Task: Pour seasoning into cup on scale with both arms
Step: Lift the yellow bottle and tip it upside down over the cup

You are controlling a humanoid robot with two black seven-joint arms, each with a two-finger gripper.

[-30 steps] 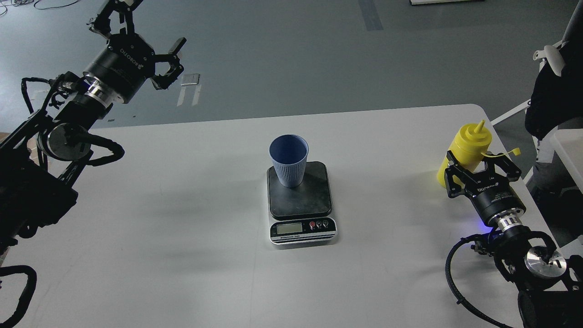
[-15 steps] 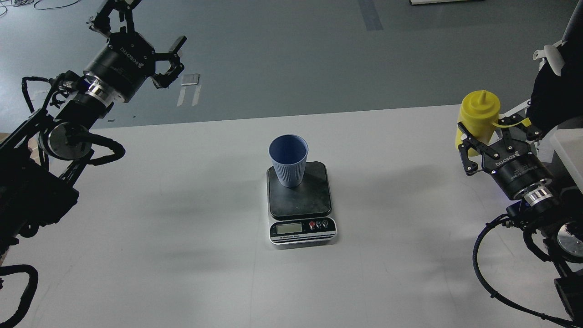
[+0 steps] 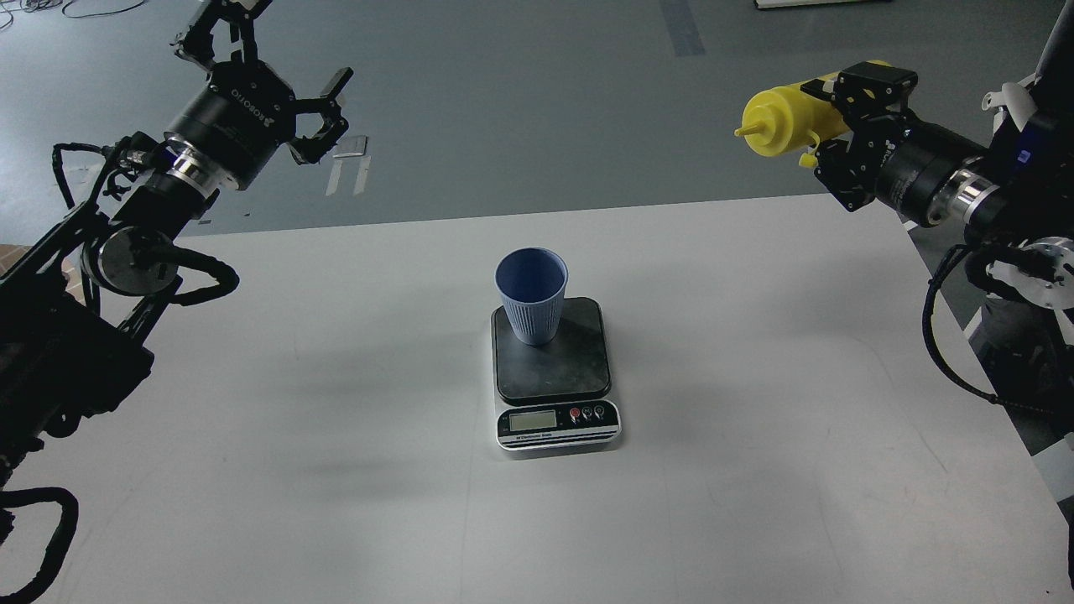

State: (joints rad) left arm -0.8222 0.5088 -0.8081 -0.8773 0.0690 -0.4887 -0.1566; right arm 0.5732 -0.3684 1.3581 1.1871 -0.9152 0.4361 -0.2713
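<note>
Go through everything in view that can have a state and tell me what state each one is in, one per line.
Yellow squeeze bottle: held in the air, tipped sideways, nozzle pointing left.
Light blue cup: upright on the scale, looks empty.
Digital kitchen scale: flat on the table, reading too small to tell.
Left end effector: open, empty.
Right end effector: shut on the bottle.

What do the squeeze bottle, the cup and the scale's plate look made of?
Yellow squeeze bottle, held in the right gripper: looks like soft matte plastic, opaque with a moulded nozzle. Blue ribbed cup: probably rigid matte plastic, though the fine ribs could also be paper. Scale: dark plate with dull reflections, so plastic or coated metal; silver front looks like plastic.
</note>
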